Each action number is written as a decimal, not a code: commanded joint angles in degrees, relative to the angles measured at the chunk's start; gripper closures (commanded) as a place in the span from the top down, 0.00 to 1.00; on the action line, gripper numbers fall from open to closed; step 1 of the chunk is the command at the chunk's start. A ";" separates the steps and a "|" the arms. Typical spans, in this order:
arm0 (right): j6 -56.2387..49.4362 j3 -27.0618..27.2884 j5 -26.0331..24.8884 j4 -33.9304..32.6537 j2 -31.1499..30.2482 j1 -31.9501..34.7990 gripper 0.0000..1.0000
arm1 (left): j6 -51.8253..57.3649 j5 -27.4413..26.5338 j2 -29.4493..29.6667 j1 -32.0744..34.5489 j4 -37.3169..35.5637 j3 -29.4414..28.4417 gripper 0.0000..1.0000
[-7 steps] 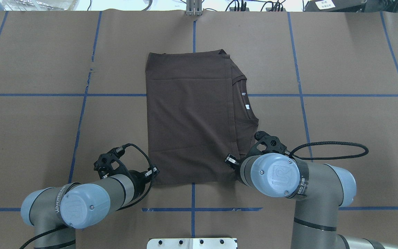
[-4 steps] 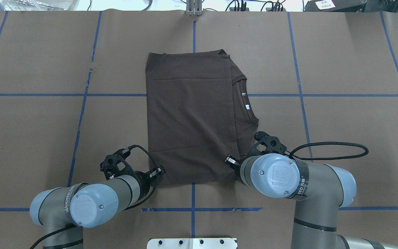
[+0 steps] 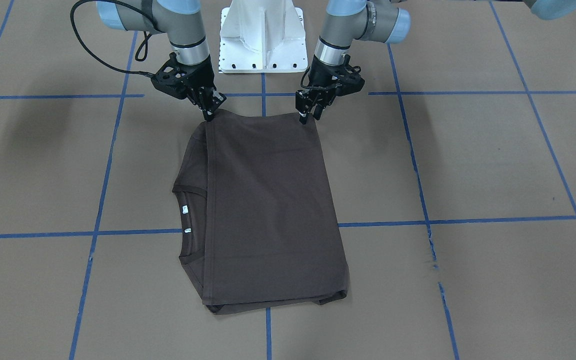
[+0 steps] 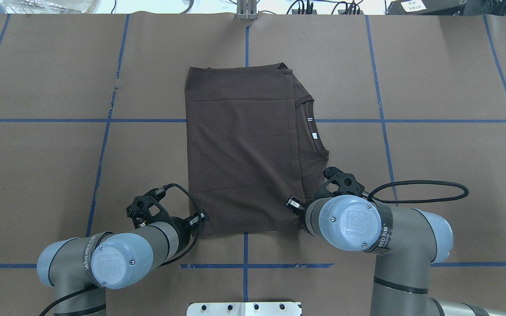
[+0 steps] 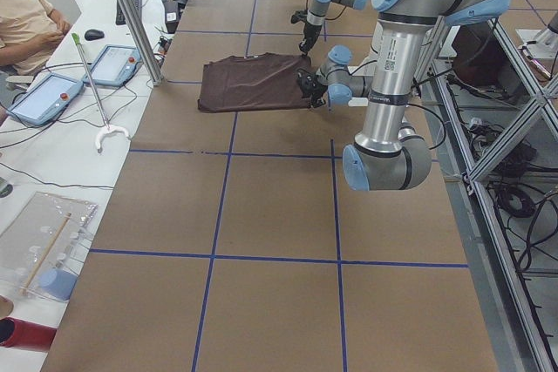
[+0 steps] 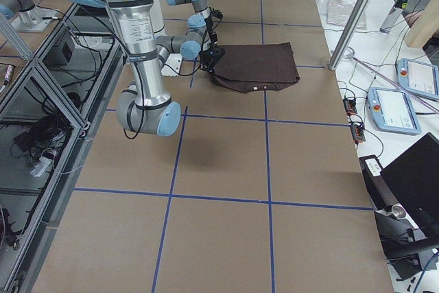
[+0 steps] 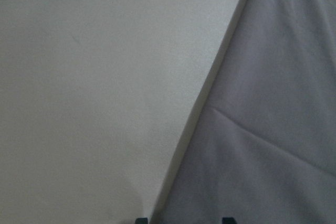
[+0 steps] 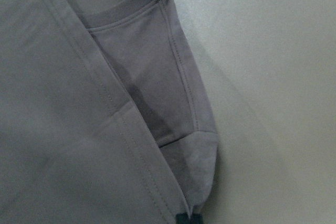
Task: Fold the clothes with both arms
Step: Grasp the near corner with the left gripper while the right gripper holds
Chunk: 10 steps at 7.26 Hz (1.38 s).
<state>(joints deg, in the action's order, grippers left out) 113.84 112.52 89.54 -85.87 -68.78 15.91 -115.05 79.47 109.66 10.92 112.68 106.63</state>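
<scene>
Two black grippers work the near hem of a dark brown T-shirt (image 4: 240, 149). It lies folded into a long rectangle at the middle of the brown-papered table (image 4: 433, 66), with its ribbed collar (image 3: 188, 189) and white neck tags (image 3: 185, 209) showing along the robot's right-hand edge. The right gripper (image 3: 209, 116) is pinched closed on the near right corner of the cloth, while the left gripper (image 3: 309, 118) stands at the near left corner with its fingertips apart, the hem edge running between them in the left wrist view.
</scene>
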 commanded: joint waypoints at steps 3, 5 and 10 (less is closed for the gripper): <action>0.07 -0.02 -0.07 0.00 -0.03 0.00 0.00 | -0.09 0.07 0.20 -1.24 -2.46 0.59 0.55; 0.07 -0.02 -0.07 0.00 0.05 -0.09 0.00 | -0.09 0.08 0.29 -1.42 -2.46 0.59 0.53; -0.02 -0.11 -0.07 0.00 -0.03 -0.09 0.00 | -0.09 0.16 0.64 -1.43 -2.46 0.33 0.17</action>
<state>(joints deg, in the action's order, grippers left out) 113.85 112.43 89.47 -85.87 -68.82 15.83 -115.13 79.60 110.03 9.49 110.21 107.00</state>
